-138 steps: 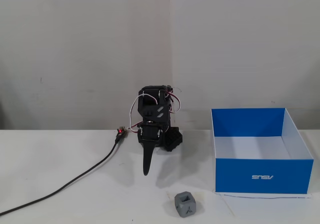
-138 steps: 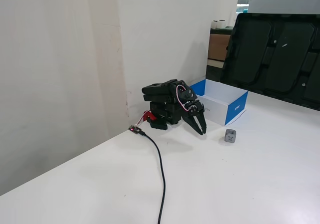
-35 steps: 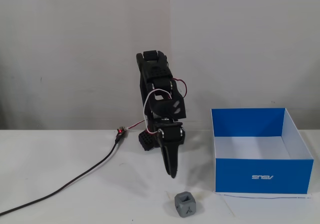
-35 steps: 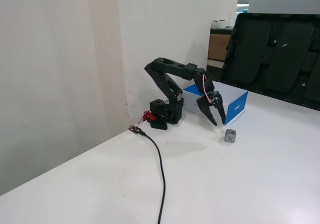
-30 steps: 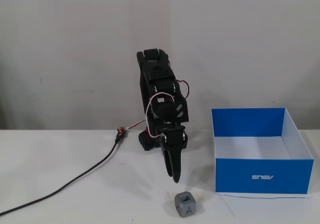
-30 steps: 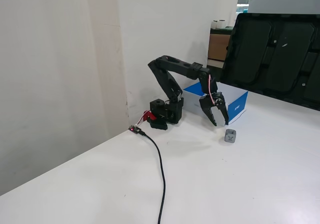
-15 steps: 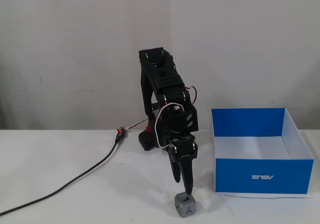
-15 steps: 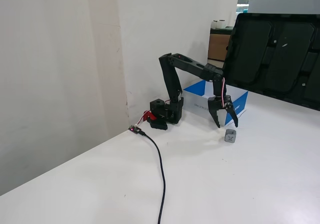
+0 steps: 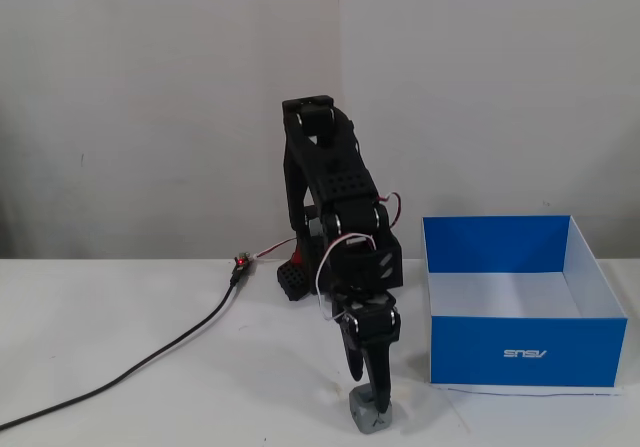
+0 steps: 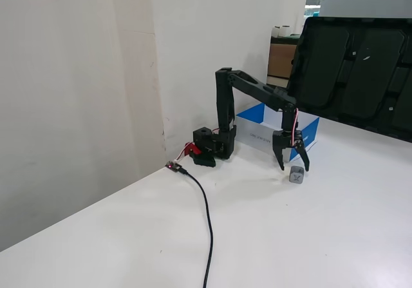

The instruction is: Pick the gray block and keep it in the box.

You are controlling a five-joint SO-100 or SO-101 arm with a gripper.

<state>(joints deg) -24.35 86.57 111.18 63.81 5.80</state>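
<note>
**One gray block under my spread hand**

One gray block (image 10: 296, 174) is sitting on the white surface (image 10: 270, 236), just outside the box (image 9: 527, 350). I am reaching down over the block with my hand (image 10: 291, 167) spread wide, one finger on each side of it in a fixed view. From the front, in a fixed view, my hand (image 9: 372, 392) is hanging right at the block (image 9: 369, 414) and hiding its top. Whether my fingertips are touching the block, I cannot tell.

The block is a cube, so it is showing no long axis. It is lying flat on the surface, and one recessed face is turning toward the camera in the side view.

The box is standing open side up, just beside the block, to its right in the front view. Its blue front wall is carrying the upside-down white logo (image 9: 524, 353). A black cable (image 10: 207, 223) is trailing across the surface from my base (image 10: 211, 149).
</note>
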